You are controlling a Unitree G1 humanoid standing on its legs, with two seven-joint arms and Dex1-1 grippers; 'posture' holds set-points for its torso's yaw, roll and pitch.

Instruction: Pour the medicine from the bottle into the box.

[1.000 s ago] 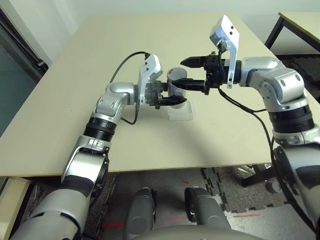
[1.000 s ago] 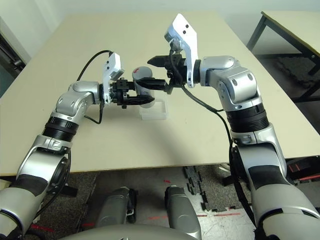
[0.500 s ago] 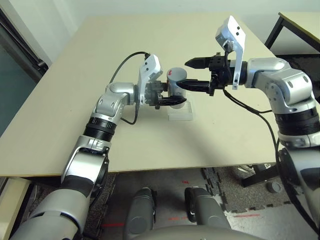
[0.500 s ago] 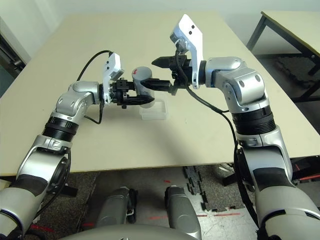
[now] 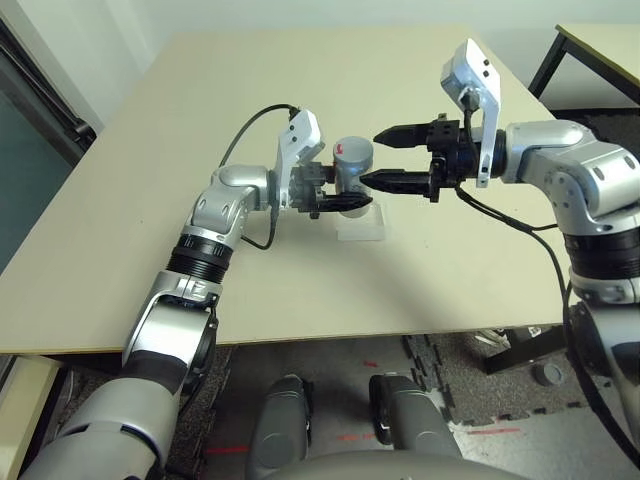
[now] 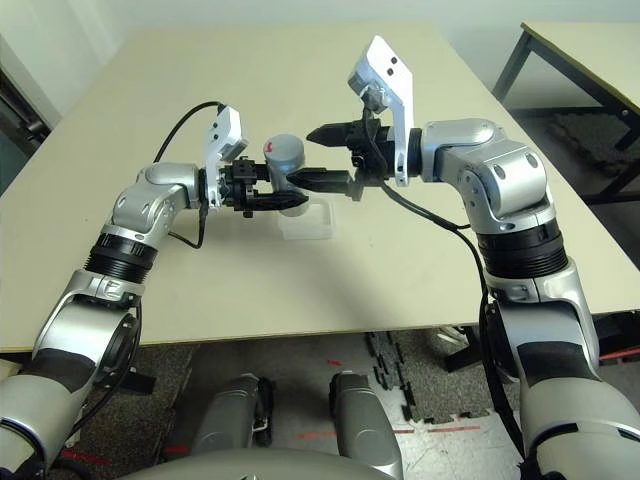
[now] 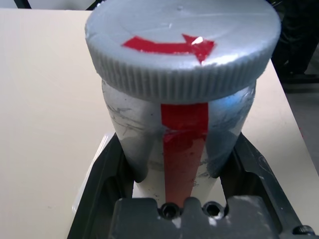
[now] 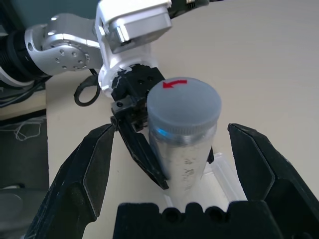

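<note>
left eye view: one bottle [image 5: 352, 160], one box [image 5: 362, 226], two grippers.

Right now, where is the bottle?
The bottle is upright mid-table in the left tool, above the box, with the open right tool beside its cap.

the right gripper [image 5: 385, 157] has pulled back from the bottle [image 5: 351, 166], toward the robot's right. one second ago its open fingers stood on both sides of the cap [image 8: 184, 105]; now the fingertips [image 5: 367, 180] are just beside it and do not enclose it anymore.
</note>
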